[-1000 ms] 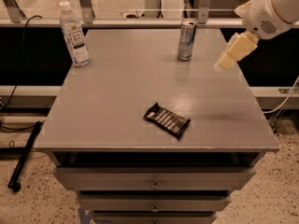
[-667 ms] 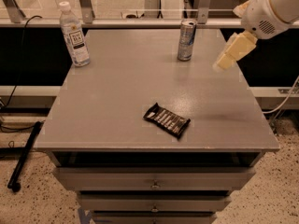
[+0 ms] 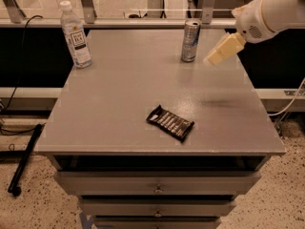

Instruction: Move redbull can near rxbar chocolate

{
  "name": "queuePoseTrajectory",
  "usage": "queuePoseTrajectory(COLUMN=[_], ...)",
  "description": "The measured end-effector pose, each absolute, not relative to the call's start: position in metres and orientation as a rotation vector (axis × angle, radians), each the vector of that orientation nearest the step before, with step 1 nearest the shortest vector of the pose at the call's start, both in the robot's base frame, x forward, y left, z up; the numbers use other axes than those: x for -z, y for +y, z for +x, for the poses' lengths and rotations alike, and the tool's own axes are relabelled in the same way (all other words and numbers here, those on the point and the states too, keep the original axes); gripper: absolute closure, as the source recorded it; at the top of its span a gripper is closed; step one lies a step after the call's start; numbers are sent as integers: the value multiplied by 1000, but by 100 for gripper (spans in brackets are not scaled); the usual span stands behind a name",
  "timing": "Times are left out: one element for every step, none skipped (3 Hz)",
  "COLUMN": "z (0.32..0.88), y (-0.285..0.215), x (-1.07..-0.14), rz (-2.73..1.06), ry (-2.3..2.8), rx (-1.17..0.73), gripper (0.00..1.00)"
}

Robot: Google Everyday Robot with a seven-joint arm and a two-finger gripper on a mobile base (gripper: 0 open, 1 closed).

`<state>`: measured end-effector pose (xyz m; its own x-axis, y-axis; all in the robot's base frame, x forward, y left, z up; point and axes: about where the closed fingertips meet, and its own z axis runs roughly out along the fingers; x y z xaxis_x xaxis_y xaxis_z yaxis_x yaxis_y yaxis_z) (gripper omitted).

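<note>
The gripper [image 3: 209, 61] hovers empty just beside the upright redbull can [image 3: 190, 40]; clenched or released, I cannot tell. Centre it level round the can's middle before carrying toward the rxbar chocolate [image 3: 170, 123].

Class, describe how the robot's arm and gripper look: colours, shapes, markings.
The arm is a thick, rounded white shell with a small dark dotted grille near its end. The gripper, right of the can, is pale cream, blocky and tapering. No cables or lettering show on either.
</note>
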<state>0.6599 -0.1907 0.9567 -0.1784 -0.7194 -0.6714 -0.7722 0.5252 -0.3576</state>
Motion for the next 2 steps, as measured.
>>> queuePoseTrajectory(z=[710, 752], y=[-174, -153], x=[-941, -929], rz=[-1094, -1001], ry=[1873, 1821], rx=[-192, -303], gripper=[0, 0])
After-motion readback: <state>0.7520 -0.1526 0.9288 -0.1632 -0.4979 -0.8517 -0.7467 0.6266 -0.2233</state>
